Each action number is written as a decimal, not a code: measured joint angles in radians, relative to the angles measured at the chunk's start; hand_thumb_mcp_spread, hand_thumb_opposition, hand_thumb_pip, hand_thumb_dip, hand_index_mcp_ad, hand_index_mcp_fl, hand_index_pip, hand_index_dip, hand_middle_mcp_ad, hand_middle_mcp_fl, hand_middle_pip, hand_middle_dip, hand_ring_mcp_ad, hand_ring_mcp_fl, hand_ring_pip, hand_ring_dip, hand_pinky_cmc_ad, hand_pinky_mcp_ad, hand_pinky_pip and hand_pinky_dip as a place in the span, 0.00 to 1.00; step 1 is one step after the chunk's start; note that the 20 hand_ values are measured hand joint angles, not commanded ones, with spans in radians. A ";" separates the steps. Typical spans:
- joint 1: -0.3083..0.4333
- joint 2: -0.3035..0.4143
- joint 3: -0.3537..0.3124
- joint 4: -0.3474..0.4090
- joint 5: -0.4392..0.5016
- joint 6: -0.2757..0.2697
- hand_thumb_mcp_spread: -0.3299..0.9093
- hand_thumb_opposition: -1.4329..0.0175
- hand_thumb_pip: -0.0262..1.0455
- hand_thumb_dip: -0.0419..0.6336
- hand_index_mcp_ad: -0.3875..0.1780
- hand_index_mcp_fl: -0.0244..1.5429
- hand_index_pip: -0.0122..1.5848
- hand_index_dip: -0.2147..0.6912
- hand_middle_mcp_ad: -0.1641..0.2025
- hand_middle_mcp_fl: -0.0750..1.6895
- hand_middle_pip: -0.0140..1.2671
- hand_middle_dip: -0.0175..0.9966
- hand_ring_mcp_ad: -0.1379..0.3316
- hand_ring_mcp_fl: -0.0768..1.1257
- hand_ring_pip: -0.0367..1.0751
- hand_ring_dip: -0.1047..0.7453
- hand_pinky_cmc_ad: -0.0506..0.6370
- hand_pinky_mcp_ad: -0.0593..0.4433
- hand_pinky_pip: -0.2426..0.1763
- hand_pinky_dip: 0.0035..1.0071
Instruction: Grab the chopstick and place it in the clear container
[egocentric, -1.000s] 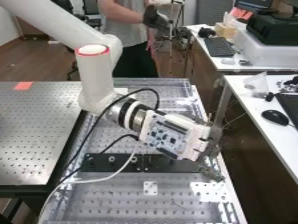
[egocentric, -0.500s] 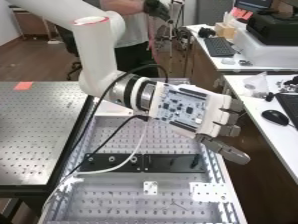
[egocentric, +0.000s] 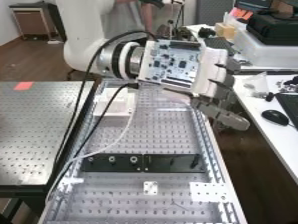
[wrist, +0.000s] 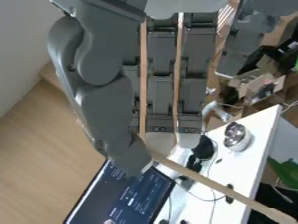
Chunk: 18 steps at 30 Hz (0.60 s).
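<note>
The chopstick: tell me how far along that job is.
Grabbing looks done: the thumb and fingers of the hand seem to pinch the chopstick. Being held: the chopstick, slanting out past the thumb's tip. Left: placing and release, since it rests in the pinch.

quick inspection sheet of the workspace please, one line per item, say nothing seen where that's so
surface: perforated metal bench, with black mounting plates and smaller white plates on it
chopstick: held between thumb and fingers, off the bench
clear container: cannot be identified with certainty
clutter on the bench: a white box-like item beneath the arm's cables
hand: over the far right part of the bench, closed on the chopstick
cables: black and white, hanging from the arm across the bench
liquid or breakage: nothing seen
surroundings: side table with a mouse
</note>
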<state>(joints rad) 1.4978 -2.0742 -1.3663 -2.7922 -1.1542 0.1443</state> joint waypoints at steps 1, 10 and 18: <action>0.007 0.010 -0.006 -0.008 0.003 0.001 0.85 0.27 0.49 0.52 0.59 0.55 0.66 0.35 0.59 0.63 0.45 0.76 0.39 0.86 0.12 0.80 0.52 0.61 0.70 0.17; 0.108 0.091 -0.077 -0.054 0.085 0.005 0.85 0.27 0.49 0.52 0.59 0.55 0.66 0.35 0.59 0.64 0.44 0.76 0.39 0.86 0.12 0.80 0.52 0.64 0.72 0.17; 0.246 0.120 -0.106 -0.133 0.262 0.072 0.85 0.27 0.49 0.52 0.59 0.55 0.66 0.35 0.59 0.64 0.44 0.76 0.39 0.88 0.12 0.80 0.52 0.65 0.74 0.17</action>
<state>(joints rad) 1.7443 -1.9543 -1.4725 -2.9252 -0.8923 0.2168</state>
